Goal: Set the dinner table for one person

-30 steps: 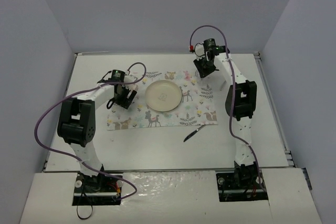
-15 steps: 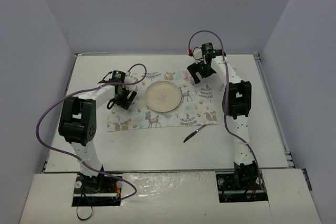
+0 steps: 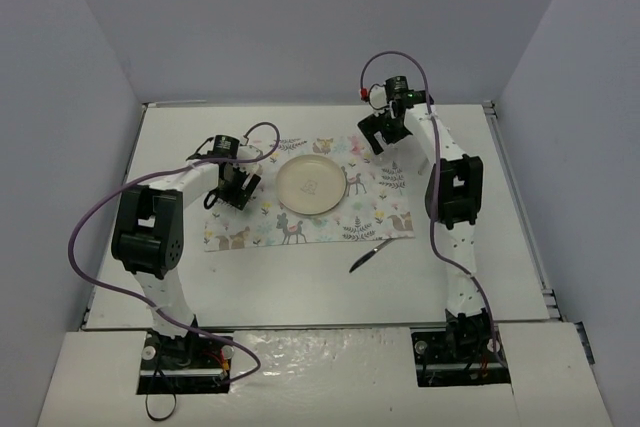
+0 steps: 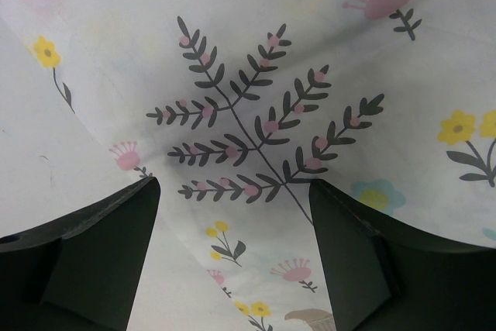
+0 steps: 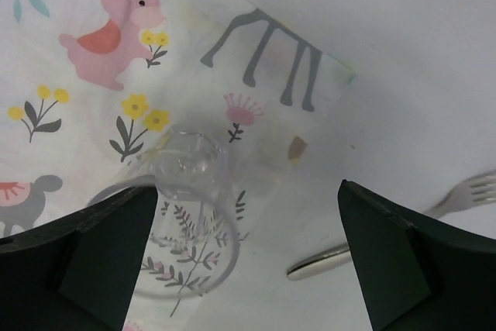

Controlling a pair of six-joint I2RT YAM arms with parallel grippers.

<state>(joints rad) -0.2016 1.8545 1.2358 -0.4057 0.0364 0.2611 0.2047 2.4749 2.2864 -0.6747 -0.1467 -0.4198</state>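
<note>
The white dinner table [image 3: 300, 277] carries an animal-print placemat [image 3: 310, 202] with a cream plate [image 3: 311, 185] in its middle. A clear glass [image 5: 186, 215] stands upright on the placemat's far right corner. My right gripper [image 5: 248, 261] hangs over it, open wide; the glass is close to the left finger [image 5: 101, 253] and free of both. In the top view this gripper [image 3: 385, 132] hides the glass. My left gripper [image 4: 232, 269] is open just above the placemat's [image 4: 248, 114] creased left part, also seen from above [image 3: 232, 187].
A fork [image 5: 403, 230] lies on the bare table right of the glass, just off the placemat. A metal utensil [image 3: 368, 254] lies on the table beyond the placemat's near right corner. White walls enclose the table on three sides.
My right gripper has opened and let go of the glass, which now stands on the placemat corner. The left arm has not moved.
</note>
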